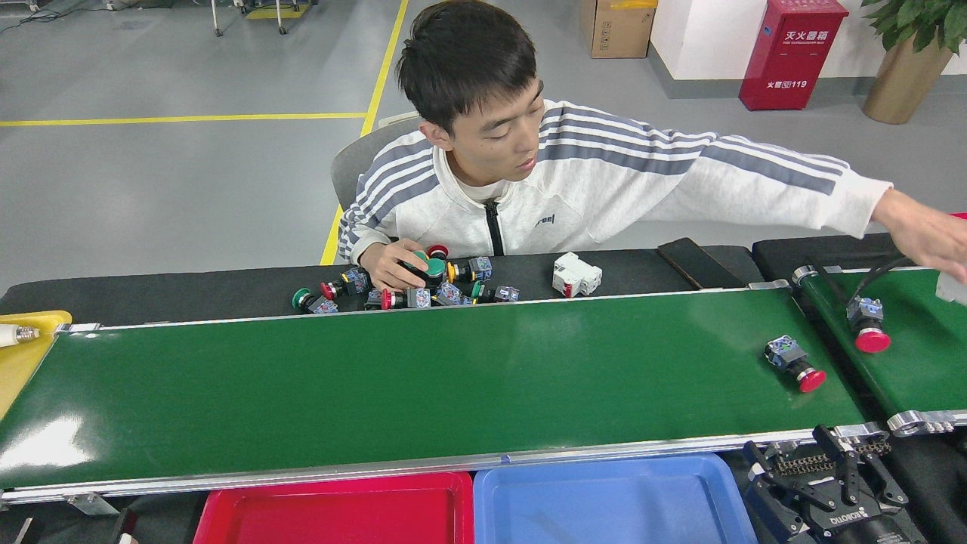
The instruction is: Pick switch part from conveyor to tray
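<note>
Down at the bottom right, the right gripper (823, 491) shows its black fingers (846, 465) spread apart with nothing between them, hanging just off the near rail at the belt's right end. That looks like a waiting pose: open and low, close to where parts arrive. The left gripper's fingertips just show at the bottom left.

Just beyond those fingers, the switch part (793, 362), a red mushroom button on a blue-and-black body, lies on its side near the right end of the conveyor (423, 378), button end pointing toward the near right corner. It rests apart from the gripper, untouched, so the pick has not begun. A second red-button switch (866, 326) sits on the shorter feeder belt (918, 363) to the right, likely next in line.

Below the near rail sit the blue tray (604, 502) and the red tray (340, 514), both bare as far as the frame shows; which one this part belongs in I cannot tell.

Across the belt a person sits, one hand (925, 238) reaching over the feeder belt holding what may be a white part, though it is cut off at the edge. The other hand (393, 264) rests on a pile of spare switches (423, 287), with a white breaker (576, 273) beside it.
</note>
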